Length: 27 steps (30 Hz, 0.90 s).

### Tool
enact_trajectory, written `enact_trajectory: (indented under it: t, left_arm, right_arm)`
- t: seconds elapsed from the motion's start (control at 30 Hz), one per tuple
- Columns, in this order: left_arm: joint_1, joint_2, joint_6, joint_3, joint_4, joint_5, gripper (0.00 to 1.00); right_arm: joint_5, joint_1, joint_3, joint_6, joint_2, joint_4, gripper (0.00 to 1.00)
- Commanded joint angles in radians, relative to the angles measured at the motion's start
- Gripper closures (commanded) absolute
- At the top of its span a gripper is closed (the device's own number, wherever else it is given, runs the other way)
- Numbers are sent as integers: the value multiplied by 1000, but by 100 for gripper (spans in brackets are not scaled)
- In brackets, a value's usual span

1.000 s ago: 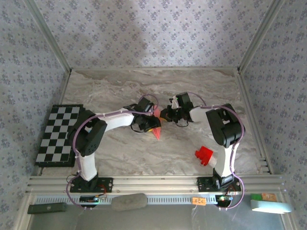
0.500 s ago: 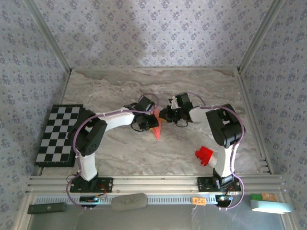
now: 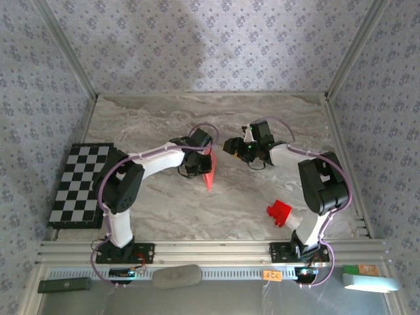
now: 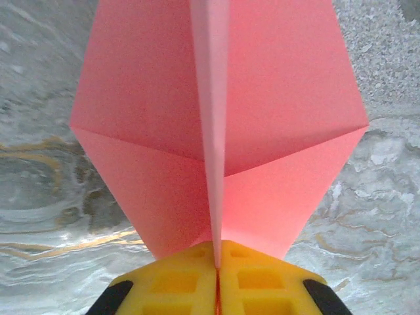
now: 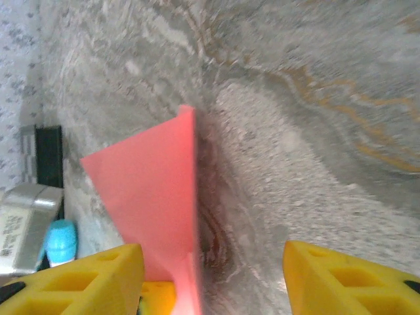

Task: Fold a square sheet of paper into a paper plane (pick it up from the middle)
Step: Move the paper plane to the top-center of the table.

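Folding seems nearly done: our left claw [image 4: 216, 266] pinches the paper plane [image 4: 275, 111] by its centre crease, wings spreading just ahead; our right claw [image 5: 210, 256] stands wide alongside. Next we likely sharpen creases.

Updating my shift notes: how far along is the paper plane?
Done: the paper plane is folded, pointed, with a centre crease. In hand: left fingers pinch that crease shut; right fingers stand open, gripping nothing. Left: probably only setting it down.
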Motion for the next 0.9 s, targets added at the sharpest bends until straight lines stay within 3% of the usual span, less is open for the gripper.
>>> enact_trajectory:
  t: [0.0, 0.47, 0.63, 0.87]
  left_arm:
    - [8, 11, 87, 70, -140, -80, 92]
    - [-8, 127, 140, 198, -286, -159, 89]
    - [-13, 145, 136, 195, -267, -144, 80]
    - [-13, 168, 134, 205, -265, -133, 86]
  right_arm:
    - [70, -5, -25, -42, -35, -56, 40]
    - [87, -18, -37, -36, -45, -58, 40]
    - [85, -22, -34, -36, -48, -59, 40]
    - [85, -21, -38, -36, -48, -58, 40]
